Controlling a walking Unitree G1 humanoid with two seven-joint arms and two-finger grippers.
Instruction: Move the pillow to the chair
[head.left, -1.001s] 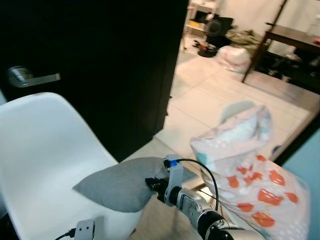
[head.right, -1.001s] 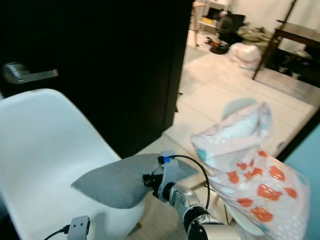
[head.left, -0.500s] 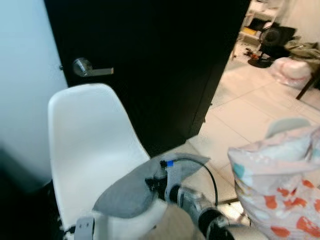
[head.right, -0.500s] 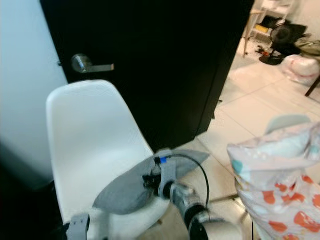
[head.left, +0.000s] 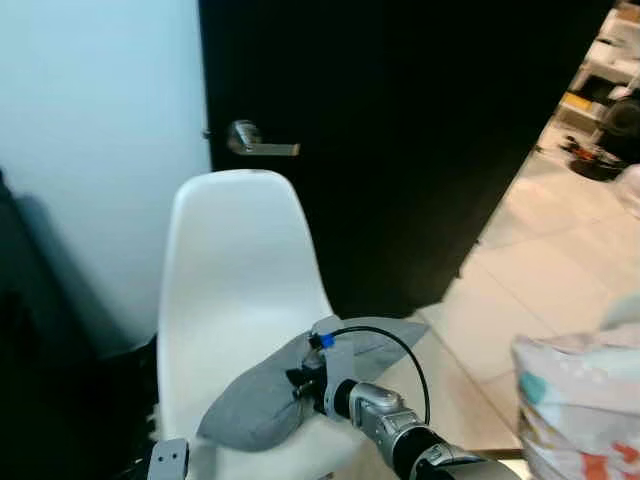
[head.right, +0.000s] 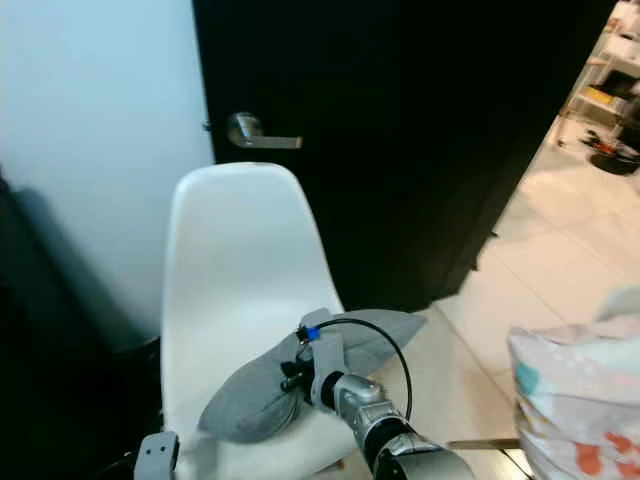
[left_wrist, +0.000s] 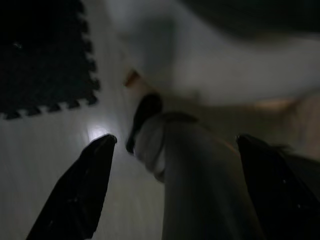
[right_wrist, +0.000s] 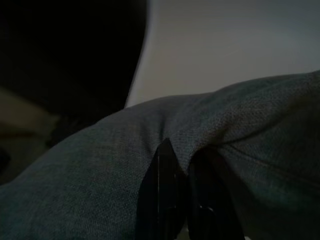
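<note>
A grey pillow (head.left: 260, 400) lies across the front of the white chair's seat (head.left: 215, 300), one corner sticking out past the seat edge toward the floor tiles. My right gripper (head.left: 298, 380) is shut on the pillow's middle; in the right wrist view its two black fingers (right_wrist: 165, 200) pinch a fold of the grey fabric (right_wrist: 100, 170). My left gripper (left_wrist: 175, 145) hangs low by the chair, fingers spread open with nothing between them; its wrist shows at the bottom edge (head.left: 168, 462).
The chair stands against a pale blue wall (head.left: 90, 150) and a black door with a lever handle (head.left: 250, 140). A floral bag (head.left: 585, 400) sits at the right. Pale tiles (head.left: 540, 290) stretch away on the right. A dark foam mat (left_wrist: 40, 55) lies beneath.
The camera has swung left, so chair and door now sit centred and the bag has slid right. The pillow, still gripped, has come lower and further onto the seat.
</note>
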